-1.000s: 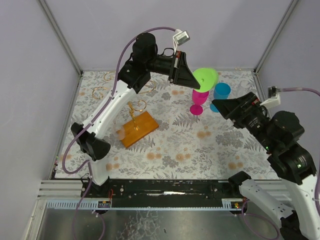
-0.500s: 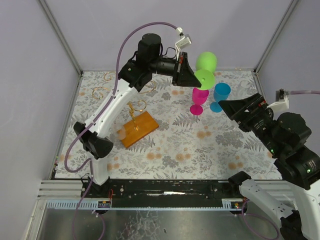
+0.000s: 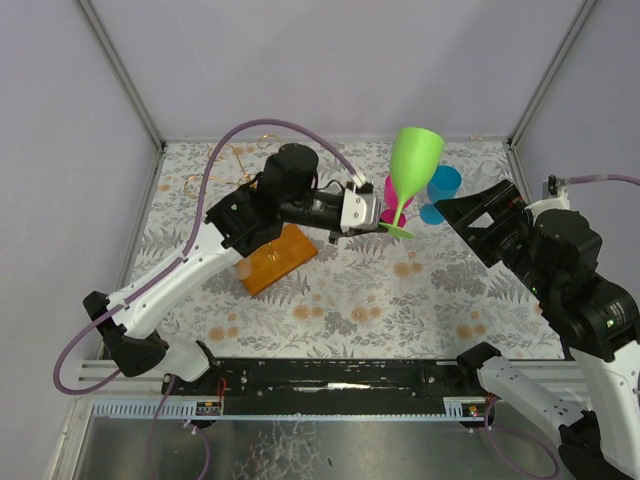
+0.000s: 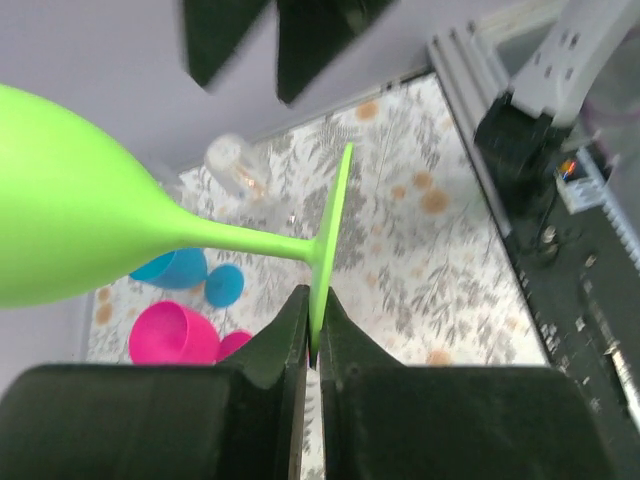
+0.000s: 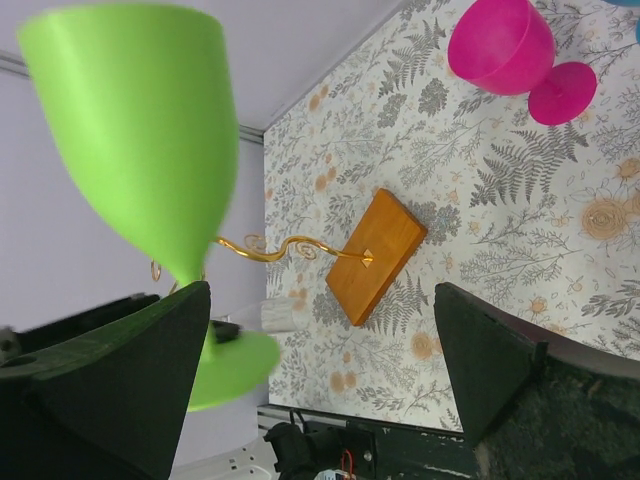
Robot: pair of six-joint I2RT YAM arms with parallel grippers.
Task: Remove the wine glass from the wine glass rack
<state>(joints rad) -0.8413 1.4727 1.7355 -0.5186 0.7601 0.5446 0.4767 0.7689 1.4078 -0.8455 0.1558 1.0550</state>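
Right now my left jaws are pinched tight on the edge of the flat foot of the green wine glass, gripping the disc from both faces, as my left wrist view shows. The glass hangs in the air, off the wine glass rack and well apart from it. In the top view it sits to the rack's right, with its bowl upward and leaning a little and its stem untouched. The rack's orange-brown base lies flat on the floral counter. My left arm crosses above its far end there and hides the wire, but my right wrist view shows the gold stem with curled arms. A small clear object, too blurred to name, sits just beside the base. Past the green glass, a pink glass and a blue glass sit close together on the counter. My right jaws are spread wide with nothing between them, held over the counter's right side and facing the green glass.
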